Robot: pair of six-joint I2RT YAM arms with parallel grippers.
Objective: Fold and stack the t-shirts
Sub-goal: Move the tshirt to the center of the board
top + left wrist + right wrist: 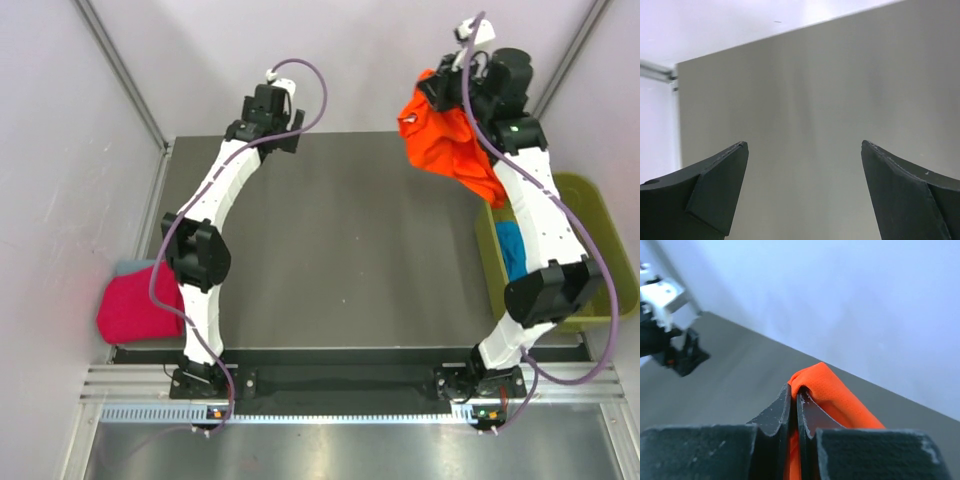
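Grey table, pale walls; right gripper clenched on orange t-shirt (left gripper spread wide).

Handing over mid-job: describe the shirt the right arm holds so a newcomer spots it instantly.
Find the far right corner of the table, by the olive-green bin. There the right tool grips the orange t-shirt, hanging bunched. Unlike the teal t-shirt in the bin, it is orange and lifted.

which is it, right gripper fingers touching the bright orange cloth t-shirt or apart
Touching. The right wrist view shows the right gripper shut, its fingers pinching a fold of the bright orange cloth t-shirt.
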